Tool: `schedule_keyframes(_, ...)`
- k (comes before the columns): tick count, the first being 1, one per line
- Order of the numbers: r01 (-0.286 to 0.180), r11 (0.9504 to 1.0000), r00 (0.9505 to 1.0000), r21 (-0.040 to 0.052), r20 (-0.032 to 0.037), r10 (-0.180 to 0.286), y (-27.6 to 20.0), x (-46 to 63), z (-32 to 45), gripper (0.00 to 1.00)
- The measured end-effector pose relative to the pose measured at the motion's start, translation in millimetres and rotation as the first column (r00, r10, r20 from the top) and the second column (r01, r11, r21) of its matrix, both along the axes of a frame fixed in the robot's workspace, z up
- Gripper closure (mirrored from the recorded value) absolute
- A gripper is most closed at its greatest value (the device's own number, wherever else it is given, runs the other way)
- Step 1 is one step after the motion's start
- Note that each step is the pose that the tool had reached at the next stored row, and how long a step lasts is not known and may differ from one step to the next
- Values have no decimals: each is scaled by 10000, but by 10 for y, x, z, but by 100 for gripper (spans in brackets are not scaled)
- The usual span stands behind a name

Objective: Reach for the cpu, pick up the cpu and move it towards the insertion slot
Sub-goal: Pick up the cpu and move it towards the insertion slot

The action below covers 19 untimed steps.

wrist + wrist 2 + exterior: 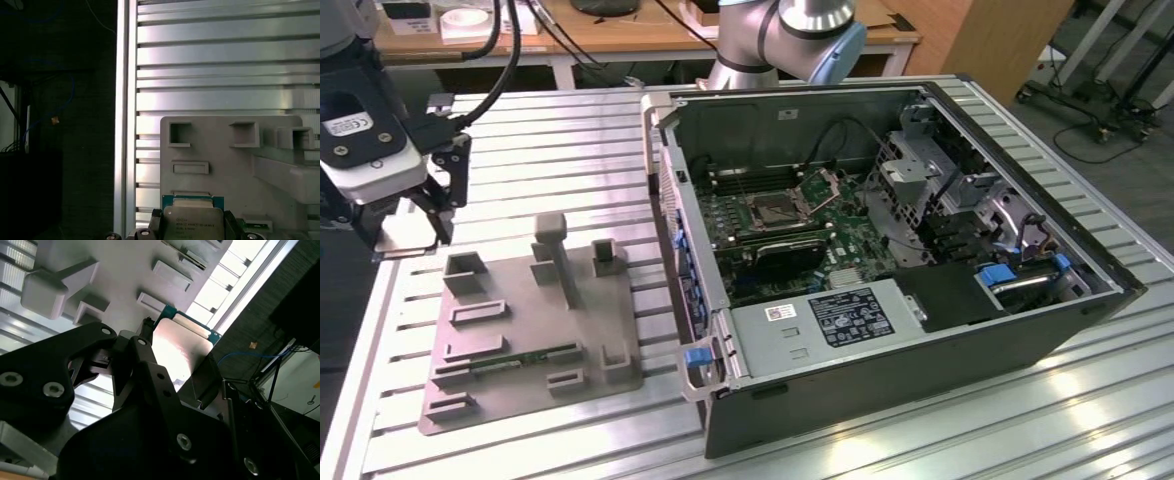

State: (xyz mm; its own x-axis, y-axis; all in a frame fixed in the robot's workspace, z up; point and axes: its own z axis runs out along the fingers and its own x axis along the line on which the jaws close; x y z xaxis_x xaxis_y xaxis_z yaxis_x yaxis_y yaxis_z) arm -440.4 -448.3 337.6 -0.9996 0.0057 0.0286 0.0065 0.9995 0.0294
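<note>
**Op:** Quick check: where's the cpu, and have I got it?

**Spotter:** You've got it. Your gripper (411, 228) is clamped on the cpu (193, 224). In the first wrist view the black fingers (230, 225) sit tight vs. its two opposite edges, w/ the shiny lid facing the camera. The jaws are only as wide as the chip.

**Op:** And where am I in the scene?

**Spotter:** In the exterior view you're at the far left, over the slatted table (574, 140), just off the back corner of the grey tray (534, 330). (The chip looks lifted clear of the tray, but I can't tell how high.) In the second wrist view the tray's raised blocks are behind the chip.

**Op:** And the insertion slot?

**Spotter:** The insertion slot (774, 208) is well apart from you, inside the open PC case (961, 350) on the exterior view's right. It sits on the green board w/ its hinged plate (827, 185) tipped up and the dark centre exposed. Also, a green memory stick (520, 358) lies in the tray, toward its near end.
</note>
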Motion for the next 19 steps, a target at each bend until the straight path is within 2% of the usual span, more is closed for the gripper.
schedule_keyframes(14,0,10000,10000,0,-1,0,0,0,121,45)
schedule_keyframes(19,0,10000,10000,1,0,0,0,0,133,45)
